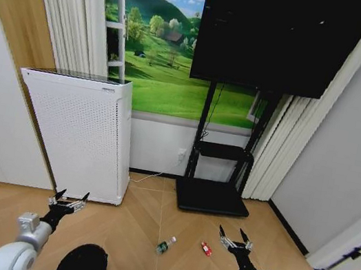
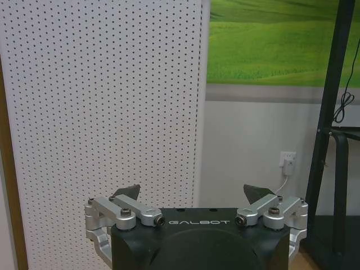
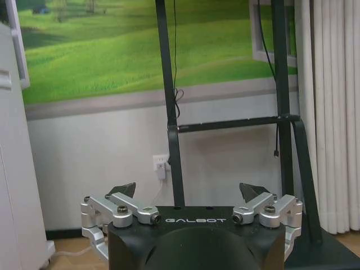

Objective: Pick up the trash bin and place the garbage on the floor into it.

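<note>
Trash bin [image 1: 82, 264] on the floor at the near edge of the head view, just right of the left arm, not yet lifted. Left gripper [image 1: 69, 201] and right gripper [image 1: 235, 239] raised level, both spread wide and empty, probably readied for a reach. Bottle [image 1: 165, 245] and red wrapper [image 1: 206, 249] between them; white perforated appliance [image 1: 83, 133] and black stand [image 1: 211, 196] behind, no obstruction.

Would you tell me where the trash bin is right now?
In the head view, the trash bin stands on the floor at bottom left, just right of the left arm and left of the bottle.
</note>
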